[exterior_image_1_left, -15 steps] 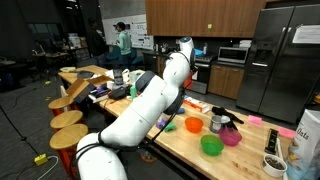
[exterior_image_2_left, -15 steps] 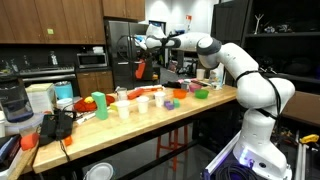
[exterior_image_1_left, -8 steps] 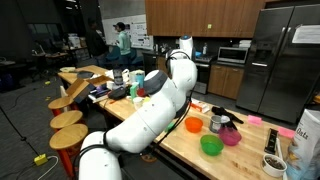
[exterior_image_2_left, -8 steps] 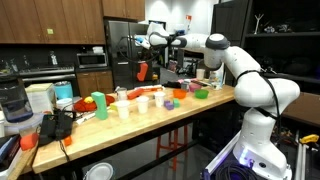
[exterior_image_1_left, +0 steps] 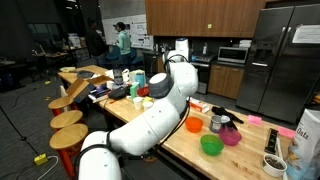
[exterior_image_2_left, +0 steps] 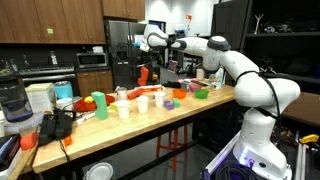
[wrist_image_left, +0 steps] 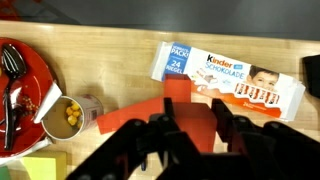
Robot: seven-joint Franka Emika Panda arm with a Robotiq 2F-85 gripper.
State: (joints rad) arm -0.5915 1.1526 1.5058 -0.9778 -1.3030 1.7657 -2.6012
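Your claw [wrist_image_left: 190,128] grips a flat orange-red piece [wrist_image_left: 178,106], perhaps loosely; jolted, it could hit the white Kinder chocolate box [wrist_image_left: 225,78] below.

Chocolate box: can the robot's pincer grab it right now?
Probably not yet. The pincer is shut on an orange thing, so its jaws are full. Nothing covers the chocolate box below, though.

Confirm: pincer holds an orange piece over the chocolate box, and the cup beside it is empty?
No. The wrist view shows yellow bits in the cup; it is not empty. The pincer does hold the orange piece over the chocolate box.
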